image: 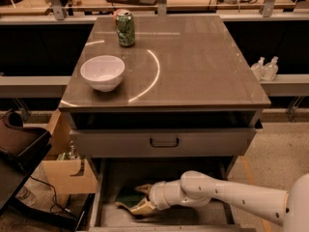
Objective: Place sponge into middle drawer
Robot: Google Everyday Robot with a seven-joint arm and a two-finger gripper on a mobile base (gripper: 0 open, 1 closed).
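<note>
The gripper is down inside the middle drawer, reached in from the right on a low, nearly level arm, which is how it gets under the closed drawer front just above. It appears to be letting go of the sponge. A dark green patch sits between its pale tips, though the drawer is shadowed and I can't be sure the sponge is free yet. The sponge hangs low over the left part of the drawer floor, close to the near edge, so letting go here should drop it flat inside rather than on the rim. Up on the cabinet top, the white bowl at the left and the green can at the far side are well out of the arm's way.
</note>
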